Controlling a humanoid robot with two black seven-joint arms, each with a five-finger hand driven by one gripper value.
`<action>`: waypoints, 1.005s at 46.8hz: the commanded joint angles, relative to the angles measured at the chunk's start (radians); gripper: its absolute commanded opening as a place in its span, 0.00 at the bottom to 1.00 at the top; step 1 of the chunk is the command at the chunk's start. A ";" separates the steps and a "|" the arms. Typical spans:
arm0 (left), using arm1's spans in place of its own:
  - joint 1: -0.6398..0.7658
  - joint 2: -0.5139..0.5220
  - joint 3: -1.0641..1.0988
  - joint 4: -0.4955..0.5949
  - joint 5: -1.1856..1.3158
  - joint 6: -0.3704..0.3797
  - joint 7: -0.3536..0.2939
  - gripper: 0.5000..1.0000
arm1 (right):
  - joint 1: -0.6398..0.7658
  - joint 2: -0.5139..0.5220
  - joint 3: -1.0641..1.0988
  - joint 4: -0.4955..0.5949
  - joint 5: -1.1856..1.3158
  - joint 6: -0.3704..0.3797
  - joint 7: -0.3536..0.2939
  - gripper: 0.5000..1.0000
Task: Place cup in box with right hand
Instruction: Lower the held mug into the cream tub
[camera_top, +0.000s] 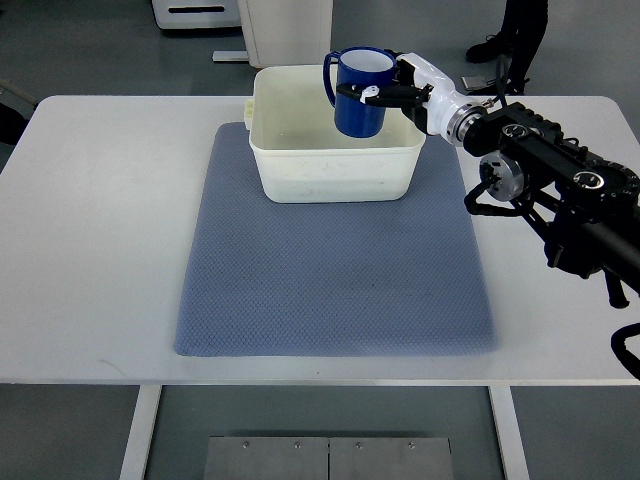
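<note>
One cup (360, 98), dark blue with a pale inside, upright, mouth up, handle turned to the picture's left. It hangs over the open top of the box (335, 178), toward the right half, its base apparently still above the floor of the box; whether it touches anything inside cannot be told from this angle.

Right hand (398, 92) grasps the cup from the right side, black fingers wrapped across the cup's front wall, white palm shell against its right flank. Arm comes in from the right edge, running low over the tabletop (100, 250). Left arm not seen.

Box is cream plastic, empty as far as visible, sitting on the far edge of a blue-grey mat (330, 300).

Risks, as judged from here:
- Letting go at this height would drop the cup; it could tip onto its handle side or bounce against the box wall.
- Cup sits near the right wall. Lowering straight down may bring the wrist or palm shell onto the rim, which could shove the light box along the mat or tilt it.
- Grip is one-sided, opposite the handle. If the fingers loosen unevenly, the cup could rotate and go in tilted.
- Pulling the fingers out sideways after release could drag the cup over.

A person's legs (520, 30) stand beyond the tabletop, well apart from the work.
</note>
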 joint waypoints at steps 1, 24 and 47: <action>0.000 0.000 0.000 0.000 0.000 0.000 0.000 1.00 | -0.002 0.002 -0.002 -0.013 0.001 -0.002 0.001 0.00; 0.000 0.000 0.000 0.000 0.000 0.000 0.000 1.00 | -0.010 0.007 0.001 -0.017 0.002 -0.028 0.008 0.00; 0.000 0.000 0.000 0.000 0.000 0.000 0.000 1.00 | -0.008 0.010 0.006 -0.008 0.002 -0.026 0.031 0.61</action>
